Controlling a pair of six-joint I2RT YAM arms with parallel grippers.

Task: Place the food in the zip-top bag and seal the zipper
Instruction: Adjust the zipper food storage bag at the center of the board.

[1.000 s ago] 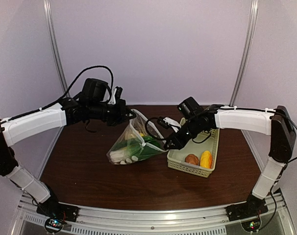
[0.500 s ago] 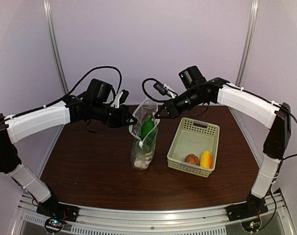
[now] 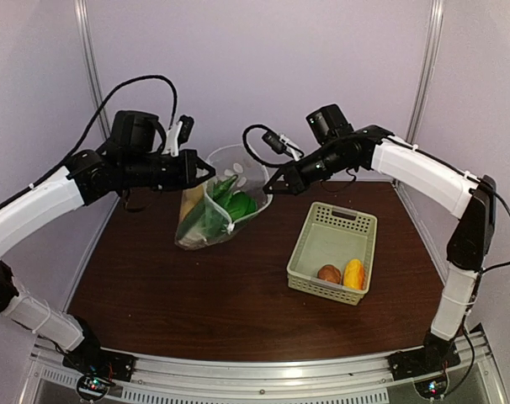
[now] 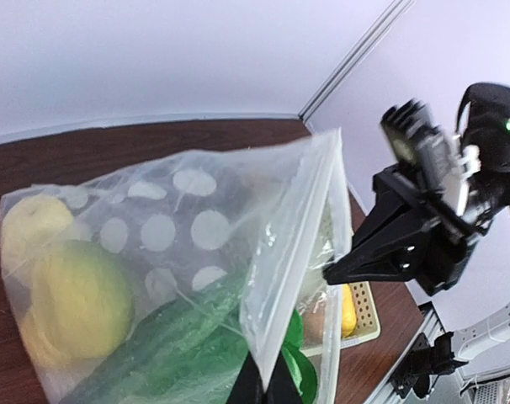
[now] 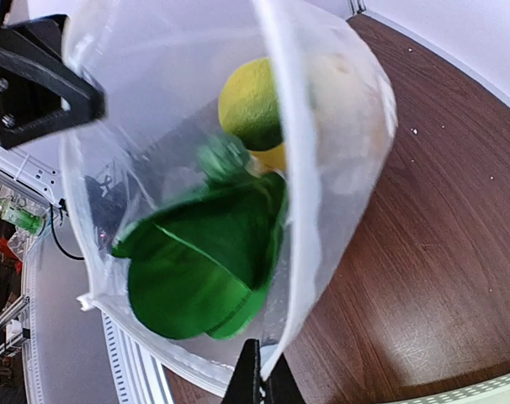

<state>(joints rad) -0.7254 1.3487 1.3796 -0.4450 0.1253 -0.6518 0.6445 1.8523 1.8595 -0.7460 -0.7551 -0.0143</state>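
The clear dotted zip-top bag [image 3: 224,202] hangs in the air between both grippers, mouth open. My left gripper [image 3: 206,174] is shut on its left mouth edge [image 4: 268,370]. My right gripper [image 3: 272,187] is shut on the right mouth edge [image 5: 263,370]. Inside the bag are yellow lemons [image 4: 74,299], a green cucumber [image 4: 167,349] and a green leafy vegetable [image 5: 200,261]. The zipper strip [image 4: 293,252] runs along the mouth, unsealed. A brown round piece [image 3: 328,273] and an orange-yellow piece [image 3: 353,273] lie in the basket.
The pale green lattice basket [image 3: 335,227] stands on the brown table [image 3: 196,295] to the right of the bag. Metal rails run along the table's near edge [image 3: 263,366]. Purple walls close the back.
Both grippers lifted the bag higher and moved it left. The bag went from hanging narrow and upright to spread open with its mouth wide, its bottom swinging left.
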